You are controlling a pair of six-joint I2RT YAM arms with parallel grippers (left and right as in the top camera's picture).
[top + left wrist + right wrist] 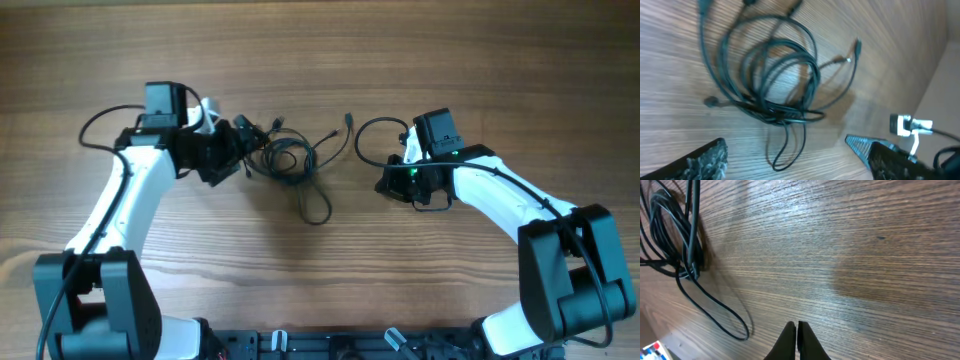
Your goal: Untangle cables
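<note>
While the overhead view shows the cables (pixel 290 160) as one knot at mid-table between the arms, we treat them as a single bundle. The left gripper (pixel 240 152) is at the knot's left edge. The right gripper (pixel 392 186) is well apart, off to the right. A long loop (pixel 318 208) trails toward the robot base, and a plug end (pixel 348 119) pokes out on the far side

Left wrist: the left gripper (pixel 785 142) is spread wide and holds nothing. The cables (pixel 775 75) lie just ahead on the wooden table (pixel 890 30). Several turns overlap and pile up on the side nearest the fingers. We judge the cords light, limp and a bit springy, so pulling at the pile would drag the whole bundle. Better holds are the plug end (pixel 857 46) on its free tail, or the small loop (pixel 785 150) seen between the fingers

Right wrist: the right gripper (pixel 797 330) is pinched closed on nothing, over bare wood. The cables (pixel 675 240) sit at frame left, with the long loop (pixel 725 315) reaching nearest. Thin cord can slip from the pads, so we'd pinch squarely across a single strand
</note>
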